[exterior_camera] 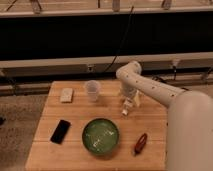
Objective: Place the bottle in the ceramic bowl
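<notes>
The bottle (125, 111), small and white, sits on the wooden table (150, 120) right of centre. My gripper (129, 103) hangs straight above it at the end of the white arm, open, with its fingertips around the bottle's top. Whether they touch it I cannot tell. The ceramic bowl (101, 135), wide and glossy green, rests at the table's front centre, down and to the left of the bottle, with nothing inside.
A clear plastic cup (92, 90) stands at the back centre, left of the gripper. A pale block (66, 94) lies at the back left, a black phone (60, 131) at the front left, and a dark red-brown oblong object (140, 143) right of the bowl.
</notes>
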Action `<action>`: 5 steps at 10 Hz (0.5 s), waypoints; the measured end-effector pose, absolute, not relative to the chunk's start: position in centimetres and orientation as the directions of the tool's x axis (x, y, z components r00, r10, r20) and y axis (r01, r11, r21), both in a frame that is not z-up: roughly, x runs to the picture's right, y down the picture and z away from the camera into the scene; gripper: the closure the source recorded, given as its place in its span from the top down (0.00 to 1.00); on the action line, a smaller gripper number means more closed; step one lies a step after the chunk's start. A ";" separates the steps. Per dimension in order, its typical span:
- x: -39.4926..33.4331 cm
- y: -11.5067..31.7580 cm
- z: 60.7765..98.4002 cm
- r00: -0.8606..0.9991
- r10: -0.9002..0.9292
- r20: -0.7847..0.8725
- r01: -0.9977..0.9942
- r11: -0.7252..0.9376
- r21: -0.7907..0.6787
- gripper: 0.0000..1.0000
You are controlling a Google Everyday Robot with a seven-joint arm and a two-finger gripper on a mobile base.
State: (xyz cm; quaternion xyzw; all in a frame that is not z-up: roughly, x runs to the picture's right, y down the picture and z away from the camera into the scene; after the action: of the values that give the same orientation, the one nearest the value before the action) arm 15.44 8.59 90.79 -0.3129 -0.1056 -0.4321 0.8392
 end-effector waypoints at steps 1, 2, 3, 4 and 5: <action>15.4 8.6 90.8 0.601 -0.661 0.450 0.794 0.428 -0.432 0.80; 15.4 8.7 90.9 0.598 -0.662 0.452 0.796 0.424 -0.432 0.80; 15.3 8.7 90.9 0.594 -0.664 0.454 0.799 0.420 -0.430 0.80; 15.2 8.8 90.9 0.590 -0.666 0.457 0.802 0.416 -0.429 0.80; 15.2 8.9 91.0 0.586 -0.668 0.459 0.805 0.412 -0.427 0.80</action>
State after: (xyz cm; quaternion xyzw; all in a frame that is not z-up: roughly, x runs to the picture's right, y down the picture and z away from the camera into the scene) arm 15.16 8.87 90.97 -0.3142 -0.1090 -0.4417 0.8332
